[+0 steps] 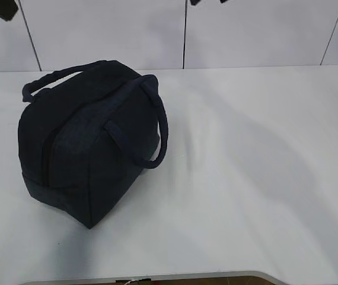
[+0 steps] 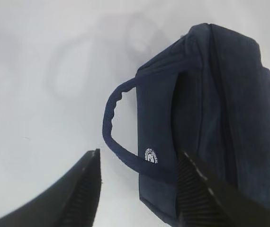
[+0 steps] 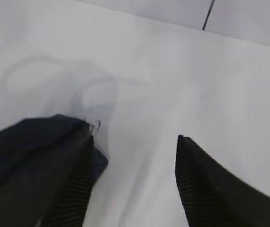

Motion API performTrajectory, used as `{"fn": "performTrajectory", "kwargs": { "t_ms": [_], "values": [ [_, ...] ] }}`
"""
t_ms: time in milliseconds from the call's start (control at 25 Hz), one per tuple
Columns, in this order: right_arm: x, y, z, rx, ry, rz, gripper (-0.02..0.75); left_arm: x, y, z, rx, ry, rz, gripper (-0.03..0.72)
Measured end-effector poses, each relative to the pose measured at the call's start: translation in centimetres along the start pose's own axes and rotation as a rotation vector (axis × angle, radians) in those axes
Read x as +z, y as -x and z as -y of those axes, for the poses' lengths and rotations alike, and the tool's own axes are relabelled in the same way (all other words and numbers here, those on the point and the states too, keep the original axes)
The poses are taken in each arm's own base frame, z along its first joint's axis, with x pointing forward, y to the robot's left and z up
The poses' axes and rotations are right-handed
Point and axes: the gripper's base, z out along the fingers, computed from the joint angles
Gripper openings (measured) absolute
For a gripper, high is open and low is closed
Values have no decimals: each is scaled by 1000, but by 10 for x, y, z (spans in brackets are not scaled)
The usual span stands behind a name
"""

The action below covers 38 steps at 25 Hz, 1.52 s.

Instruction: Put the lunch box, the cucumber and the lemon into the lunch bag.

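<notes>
On white table (image 1: 264, 178), navy lunch bag (image 1: 86, 142), pale panelled wall (image 1: 109, 29)

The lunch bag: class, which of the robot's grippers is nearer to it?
Left. The left gripper hangs open directly above the lunch bag, one finger overlapping it. The right gripper is open over bare table, the bag only at its edge.

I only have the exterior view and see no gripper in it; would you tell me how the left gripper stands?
Observer: The left gripper is open and empty, above the lunch bag's handle.
Operator: Thank you; and the right one?
Observer: The right gripper is open too, over the table beside the bag's end.
Operator: Any marking on the bag?
Observer: A small white logo beside that handle.
</notes>
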Motion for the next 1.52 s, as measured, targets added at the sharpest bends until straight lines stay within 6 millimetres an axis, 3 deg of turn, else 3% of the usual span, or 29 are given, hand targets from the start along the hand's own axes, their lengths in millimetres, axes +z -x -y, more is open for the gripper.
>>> {"fn": "performTrajectory", "kwargs": {
  "t_ms": [160,240,400,800,960,1160,1360,1520],
  "values": [
    [-25,-28,6,-32,-60,-83,441,-28,-13,7,-1,12,41,374],
    [-48,-40,9,-53,-82,-90,441,-37,-25,9,0,19,40,358],
    [-91,-65,14,-77,-131,-80,441,-58,-54,17,3,28,47,318],
    [-187,-141,22,-125,-193,3,441,-115,-144,41,22,42,147,307],
    [-213,-175,24,-126,-205,35,440,-135,-180,50,35,52,217,307],
    [-228,-221,26,-125,-205,47,440,-155,-218,59,51,65,309,300],
    [-249,-270,27,-105,-194,114,440,-159,-251,65,60,65,361,256],
    [-258,-307,28,-89,-187,164,440,-151,-277,68,62,63,371,244]
  ]
}}
